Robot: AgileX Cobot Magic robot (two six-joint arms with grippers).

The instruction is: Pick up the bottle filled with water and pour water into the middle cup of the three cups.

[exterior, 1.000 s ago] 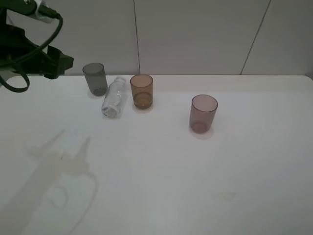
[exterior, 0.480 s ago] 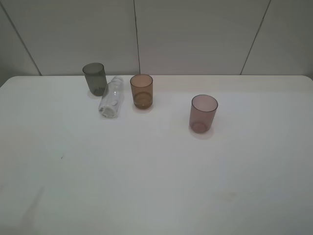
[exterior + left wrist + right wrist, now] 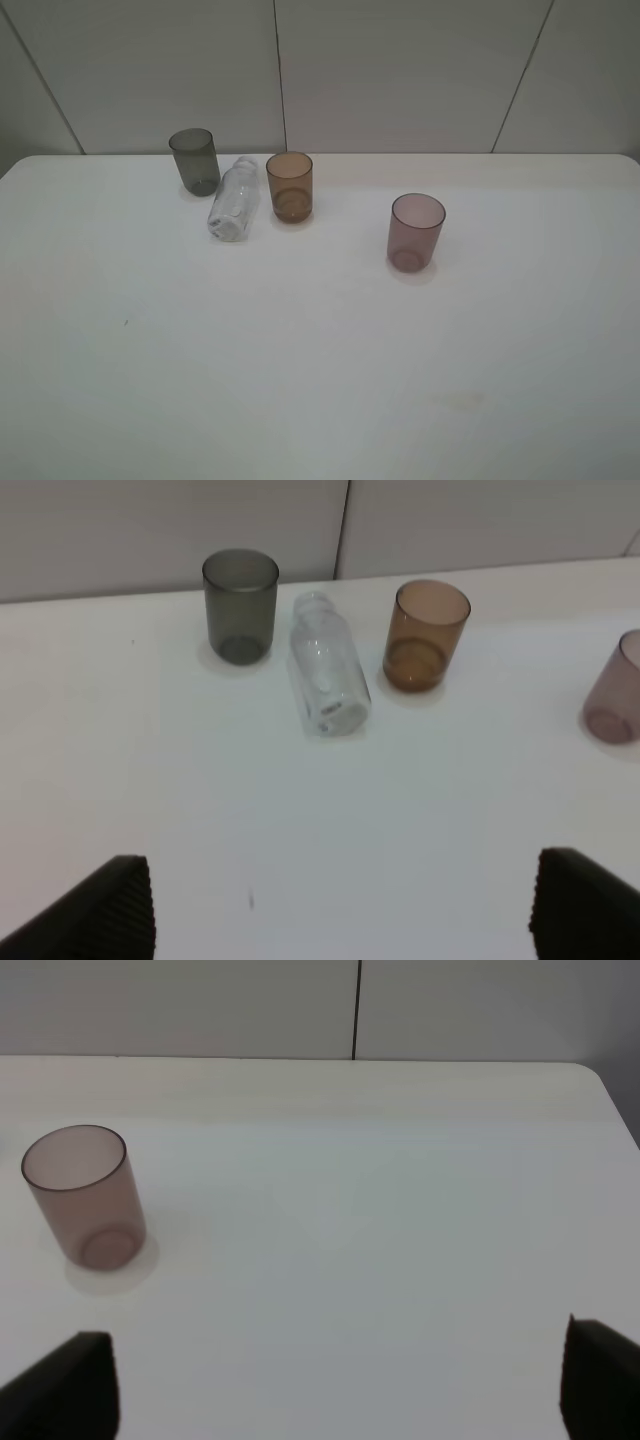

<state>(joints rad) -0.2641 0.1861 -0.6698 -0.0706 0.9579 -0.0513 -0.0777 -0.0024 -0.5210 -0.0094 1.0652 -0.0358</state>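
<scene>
The clear bottle (image 3: 234,204) lies on its side on the white table, neck toward the back wall, between the smoky grey cup (image 3: 194,160) and the amber middle cup (image 3: 289,186). The mauve cup (image 3: 416,232) stands apart to the right. All three cups are upright. I cannot make out water. In the left wrist view the bottle (image 3: 328,667), grey cup (image 3: 240,605) and amber cup (image 3: 428,634) lie ahead of my left gripper (image 3: 340,910), which is open and empty. My right gripper (image 3: 330,1380) is open and empty, with the mauve cup (image 3: 84,1196) ahead of it. Neither arm shows in the exterior view.
The white table (image 3: 320,380) runs to a panelled wall (image 3: 400,70) just behind the cups. Its right back corner (image 3: 590,1070) is rounded.
The left arm, at the top left of the exterior view one second ago, has moved out of that view and its shadow is gone. The bottle and cups stay put.
</scene>
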